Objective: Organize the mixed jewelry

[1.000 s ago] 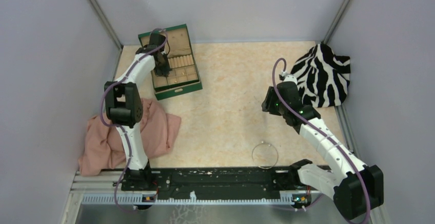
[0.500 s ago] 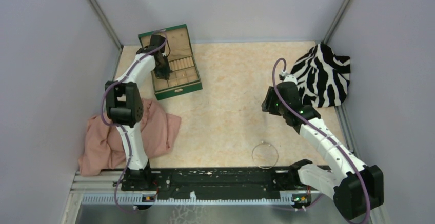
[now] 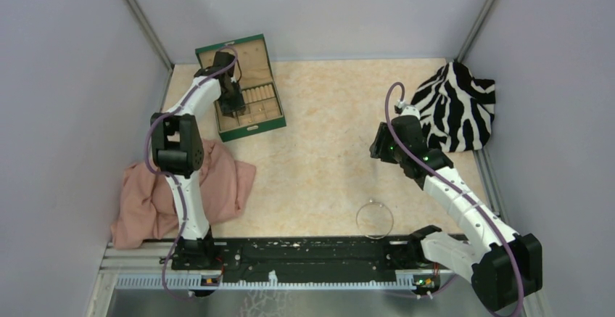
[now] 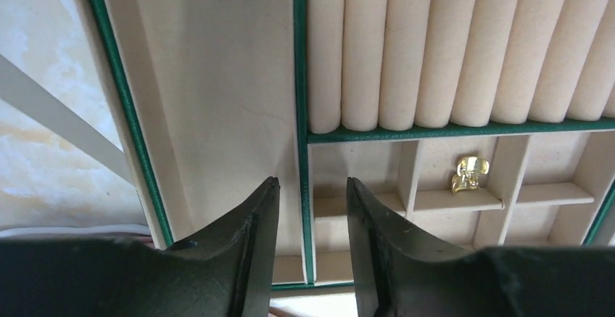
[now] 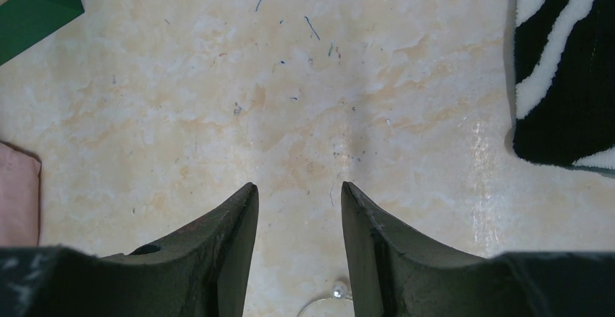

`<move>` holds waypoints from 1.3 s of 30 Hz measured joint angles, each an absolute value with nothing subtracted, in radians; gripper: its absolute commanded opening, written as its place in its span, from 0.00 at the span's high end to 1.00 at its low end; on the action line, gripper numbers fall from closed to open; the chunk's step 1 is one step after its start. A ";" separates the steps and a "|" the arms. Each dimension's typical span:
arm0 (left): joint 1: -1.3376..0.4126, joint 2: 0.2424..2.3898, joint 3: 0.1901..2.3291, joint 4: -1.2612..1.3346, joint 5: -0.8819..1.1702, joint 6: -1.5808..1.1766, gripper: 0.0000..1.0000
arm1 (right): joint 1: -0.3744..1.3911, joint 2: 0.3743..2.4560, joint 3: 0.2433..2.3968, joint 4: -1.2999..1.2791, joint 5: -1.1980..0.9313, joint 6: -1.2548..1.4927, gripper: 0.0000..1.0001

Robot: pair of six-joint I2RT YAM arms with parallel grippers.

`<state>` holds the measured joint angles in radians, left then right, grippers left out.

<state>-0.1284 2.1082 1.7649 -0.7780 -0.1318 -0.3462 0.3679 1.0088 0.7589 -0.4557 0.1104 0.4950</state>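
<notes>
Left hand [image 4: 312, 183] is hovering spread and empty above the green box [image 4: 217, 77]; a gold piece [image 4: 470, 173] is lying in a small compartment, its long axis pointing roughly toward the rolls [image 4: 435, 41].

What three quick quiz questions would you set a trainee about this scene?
1. True or false: the wire hoop lies on the table, outside the green box.
2. Which lies nearest the right hand? A pink cloth, B zebra-striped cloth.
3. Fill in: the gold piece sits in a small ___ of the box.
Key: 1 true; 2 B; 3 compartment.
</notes>
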 measured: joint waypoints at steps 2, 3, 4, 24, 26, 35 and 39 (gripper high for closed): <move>-0.128 2.108 1.766 -0.784 -0.117 -0.344 0.52 | 0.368 1.009 0.759 -0.456 0.110 0.495 0.54; -0.128 2.107 1.766 -0.786 -0.105 -0.343 0.53 | 0.368 1.009 0.759 -0.456 0.110 0.495 0.54; -0.128 2.104 1.766 -0.788 -0.095 -0.341 0.53 | 0.368 1.009 0.759 -0.456 0.110 0.495 0.54; -0.018 1.694 1.245 -0.429 -0.174 -0.217 0.29 | 0.368 1.050 0.759 -0.429 0.084 0.494 0.54; 0.011 1.743 1.247 -0.423 -0.138 -0.225 0.31 | 0.368 1.050 0.759 -0.428 0.084 0.494 0.54; 0.046 1.792 1.248 -0.380 -0.078 -0.242 0.64 | 0.368 1.033 0.734 -0.419 0.084 0.495 0.54; 0.046 1.818 1.262 -0.375 -0.025 -0.245 0.91 | 0.368 1.029 0.733 -0.419 0.085 0.496 0.54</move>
<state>0.0456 1.8183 1.2617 -0.3752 -0.0250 -0.2455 0.3679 1.0290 0.7326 -0.4191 0.0849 0.4957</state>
